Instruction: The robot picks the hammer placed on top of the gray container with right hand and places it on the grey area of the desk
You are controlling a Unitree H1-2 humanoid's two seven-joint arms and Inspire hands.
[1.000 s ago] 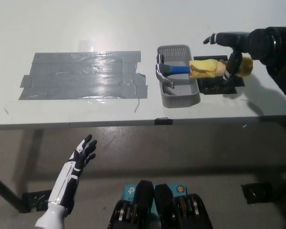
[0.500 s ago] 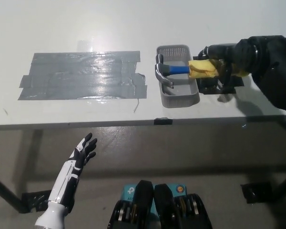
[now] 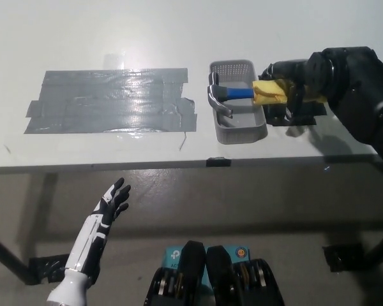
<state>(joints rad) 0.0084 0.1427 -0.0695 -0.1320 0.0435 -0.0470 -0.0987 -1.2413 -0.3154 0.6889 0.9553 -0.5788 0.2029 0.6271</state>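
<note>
The hammer [image 3: 239, 93] lies across the top of the gray container [image 3: 242, 131], steel head at the left rim, blue neck over the basket, yellow grip sticking out to the right. My black right hand [image 3: 295, 86] hangs over that yellow grip, open, with its fingers [image 3: 291, 109] reaching down past the near side and not closed around the handle. Part of the grip is hidden under the hand. The grey taped area [image 3: 108, 102] of the desk lies to the left of the container. My white left hand [image 3: 108, 207] rests open below the table's front edge.
A black mat [image 3: 306, 119] lies on the white table [image 3: 293, 146] right of the container, under the hammer's grip. A small black mark [image 3: 218, 162] sits at the table's front edge.
My right hand has moved left and down from beyond the handle's end onto the yellow grip. The hammer, the container and the left hand have stayed put.
</note>
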